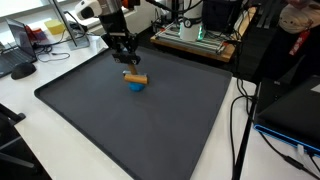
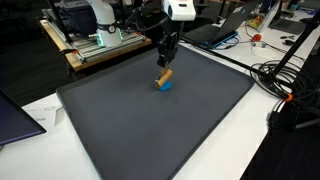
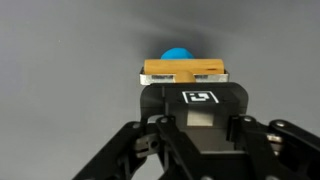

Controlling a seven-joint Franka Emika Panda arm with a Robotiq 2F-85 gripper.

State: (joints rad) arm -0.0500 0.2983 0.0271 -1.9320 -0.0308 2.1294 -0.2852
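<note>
We saw the gripper clenched on the wood roller, right atop the blue piece; whether the two touched we could not tell. The mat lay under the blue piece. We judged that an off-centre release could tip the roller off the rounded blue piece, or a push could roll it away.

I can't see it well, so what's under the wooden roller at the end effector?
A blue rounded piece lies under the wooden roller, on the dark mat. The roller covers its top, so its full shape, and whether the two touch, is hidden.
</note>
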